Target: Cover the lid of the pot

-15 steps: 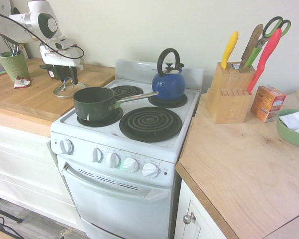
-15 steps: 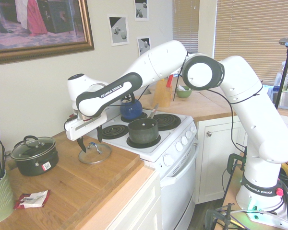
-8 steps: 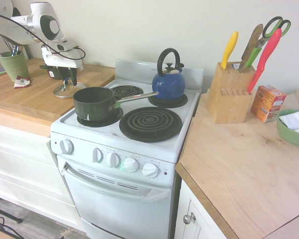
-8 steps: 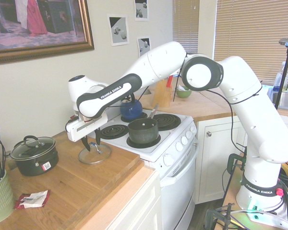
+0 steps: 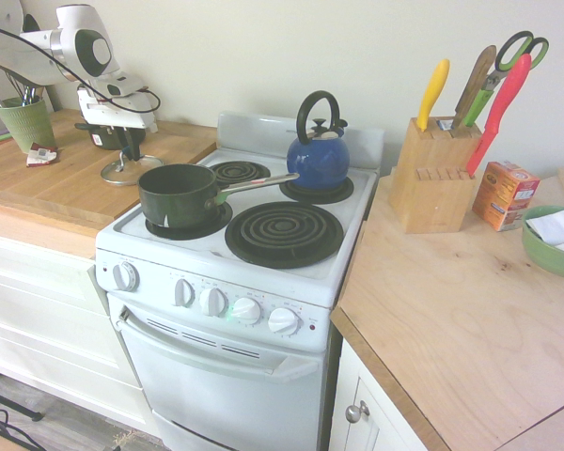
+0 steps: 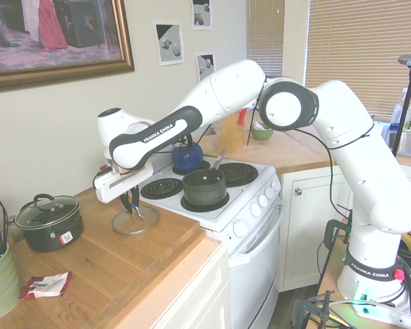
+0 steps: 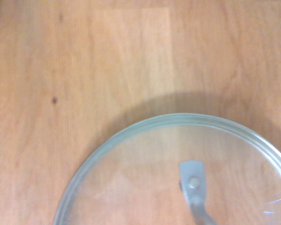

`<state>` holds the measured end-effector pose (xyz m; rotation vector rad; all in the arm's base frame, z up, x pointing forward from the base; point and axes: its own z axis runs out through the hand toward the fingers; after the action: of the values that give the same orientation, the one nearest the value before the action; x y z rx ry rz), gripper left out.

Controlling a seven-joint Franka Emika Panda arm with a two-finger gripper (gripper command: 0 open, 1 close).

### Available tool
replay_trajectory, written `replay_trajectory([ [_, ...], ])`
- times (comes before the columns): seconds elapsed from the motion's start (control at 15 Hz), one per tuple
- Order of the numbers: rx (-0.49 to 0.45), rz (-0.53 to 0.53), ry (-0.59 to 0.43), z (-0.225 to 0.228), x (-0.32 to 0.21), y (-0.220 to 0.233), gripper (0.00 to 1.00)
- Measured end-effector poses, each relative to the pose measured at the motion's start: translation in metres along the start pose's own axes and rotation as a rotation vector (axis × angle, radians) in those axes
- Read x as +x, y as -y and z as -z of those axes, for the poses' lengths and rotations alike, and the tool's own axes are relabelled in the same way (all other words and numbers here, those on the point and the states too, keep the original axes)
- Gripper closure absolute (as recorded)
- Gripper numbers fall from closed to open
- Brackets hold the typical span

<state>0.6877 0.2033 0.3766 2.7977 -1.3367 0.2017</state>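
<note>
The lid [image 5: 125, 172] [image 6: 135, 221], clear glass with a metal rim, lies flat on the wooden counter [image 5: 56, 188] left of the stove. My gripper [image 5: 129, 148] [image 6: 131, 204] stands straight above it, its fingers drawn together on the lid's top handle. The wrist view shows the lid's rim [image 7: 178, 119] and the metal foot of its handle [image 7: 192, 180] from close up. The pot [image 5: 179, 193] [image 6: 204, 186], dark with one long silver handle, sits uncovered on the stove's front left burner, to the right of the lid.
A blue kettle [image 5: 318, 155] stands on the back right burner. A small two-handled dark pot [image 6: 49, 221] with its own lid sits further along the counter. A green utensil cup [image 5: 23, 122], a knife block [image 5: 434, 174] and a green bowl [image 5: 553, 240] stand around.
The gripper has come down a little over the lid and its fingers have drawn in from wide apart onto the handle. The lid has not moved.
</note>
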Motion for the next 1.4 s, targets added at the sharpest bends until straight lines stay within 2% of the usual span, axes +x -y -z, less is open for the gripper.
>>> replay_trajectory([
  [0.4, 0.028, -0.04, 0.024, 0.01, 0.011, -0.001, 1.0],
  [0.73, 0.128, -0.077, 0.019, 0.101, 0.019, -0.016, 1.0],
  [1.13, 0.155, -0.2, 0.008, 0.182, 0.067, -0.09, 1.0],
  [1.4, 0.131, -0.309, -0.002, 0.195, 0.099, -0.163, 1.0],
])
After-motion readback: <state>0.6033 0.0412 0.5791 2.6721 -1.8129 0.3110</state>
